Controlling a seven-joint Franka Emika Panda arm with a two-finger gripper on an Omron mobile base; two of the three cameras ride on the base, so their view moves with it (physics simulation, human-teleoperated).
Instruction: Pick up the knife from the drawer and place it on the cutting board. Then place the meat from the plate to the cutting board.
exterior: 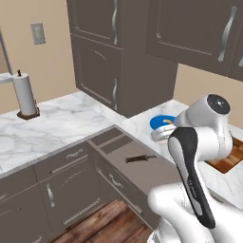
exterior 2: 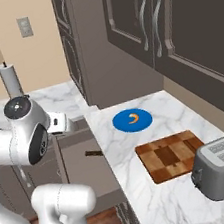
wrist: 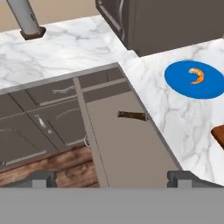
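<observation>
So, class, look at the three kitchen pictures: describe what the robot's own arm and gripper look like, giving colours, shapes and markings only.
The arm is glossy white with rounded, bulbous segments. A long black strip runs down one link, and the joints end in dark grey round caps. No loose cables show. In the hand view the gripper has two small, blocky dark grey finger tips.

The plate (exterior 2: 132, 120) is a really bright blue, and the meat (exterior 2: 133, 118) on it is orange. The cutting board (exterior 2: 172, 156) has a brown checkered look, light and dark wood blocks. The knife (wrist: 132, 115) has a dark brown handle. The drawer (wrist: 127, 144) is plain grey-brown inside. The table (exterior 2: 145, 190) is white marble with grey veins, the toaster (exterior 2: 221, 166) is grey, and the cabinets (exterior: 121, 52) are dark brown-grey.
</observation>
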